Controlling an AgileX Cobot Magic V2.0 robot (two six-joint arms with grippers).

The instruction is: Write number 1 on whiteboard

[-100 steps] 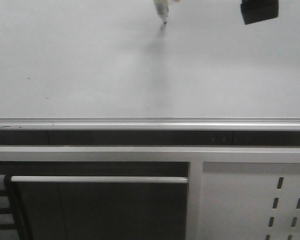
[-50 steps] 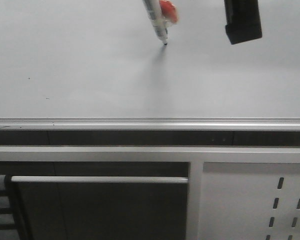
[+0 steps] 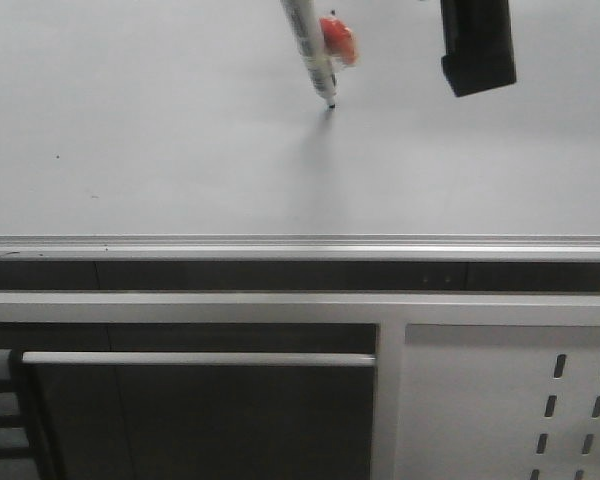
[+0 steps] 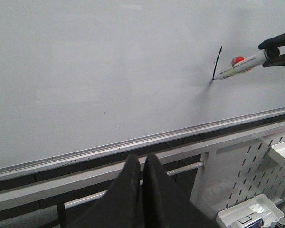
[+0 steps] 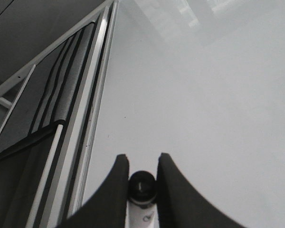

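My right gripper [image 5: 141, 178] clamped on marker [image 3: 311, 52], tip at number 1 [image 4: 217, 62] foot on whiteboard [image 3: 130, 120]; left gripper [image 4: 142, 166] closed, empty. Risk: dragging on lift smears stroke.

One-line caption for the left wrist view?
Right tool holds a marker, tip at the foot of a black stroke on the whiteboard.

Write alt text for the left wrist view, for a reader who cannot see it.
A black, nearly vertical marker stroke stands on the whiteboard, with the marker tip at its lower end, held by the right gripper. The shut left gripper sits in the foreground, below the board's aluminium rail.
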